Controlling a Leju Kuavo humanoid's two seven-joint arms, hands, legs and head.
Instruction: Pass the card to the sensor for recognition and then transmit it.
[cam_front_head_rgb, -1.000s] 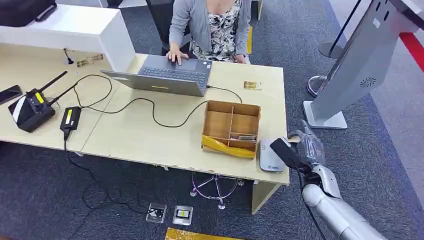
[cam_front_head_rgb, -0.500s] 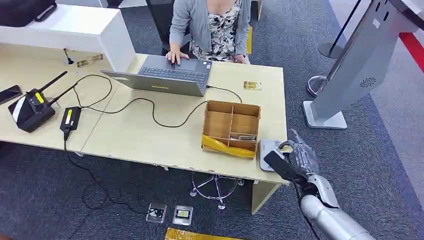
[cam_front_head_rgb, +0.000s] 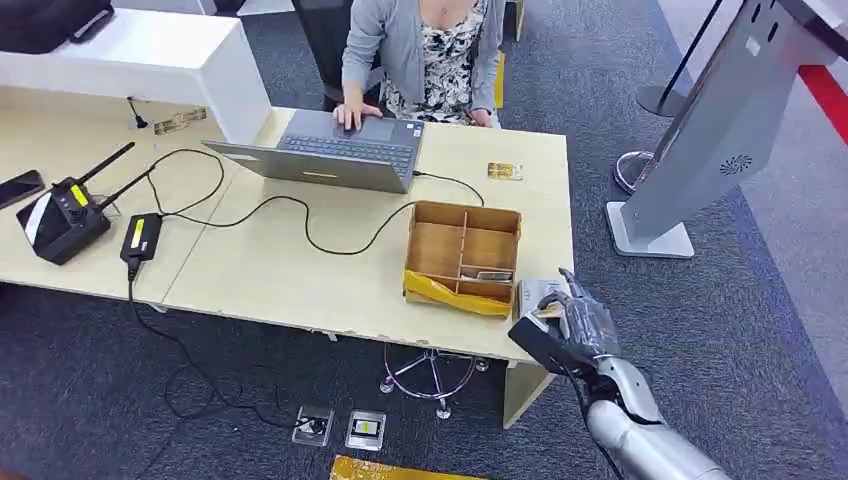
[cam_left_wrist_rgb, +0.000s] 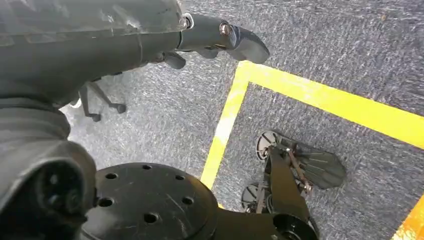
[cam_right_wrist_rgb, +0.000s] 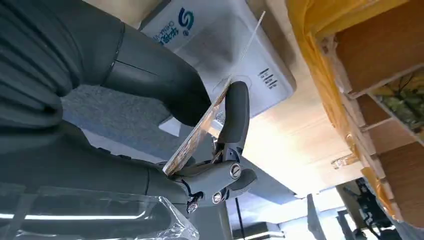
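Note:
My right hand (cam_front_head_rgb: 572, 326) pinches a thin card (cam_right_wrist_rgb: 200, 134) between thumb and a finger (cam_right_wrist_rgb: 235, 117); in the head view the card (cam_front_head_rgb: 547, 311) is a small tan sliver. The hand hovers over the white card sensor (cam_front_head_rgb: 530, 294) at the table's front right corner, hiding much of it. In the right wrist view the sensor (cam_right_wrist_rgb: 220, 35) with its blue logo lies just beyond the tilted card's edge; I cannot tell whether they touch. My left hand (cam_left_wrist_rgb: 220, 36) hangs over the floor and holds nothing.
A partitioned cardboard box (cam_front_head_rgb: 463, 255) stands just left of the sensor. A person (cam_front_head_rgb: 420, 50) types on a laptop (cam_front_head_rgb: 330, 150) at the far side. Another card (cam_front_head_rgb: 504, 171) lies near the far right edge. A grey kiosk stand (cam_front_head_rgb: 700, 140) rises on the right.
My right hand has moved left and toward the table's front edge with the card, from beside the sensor to over it, now covering most of it.

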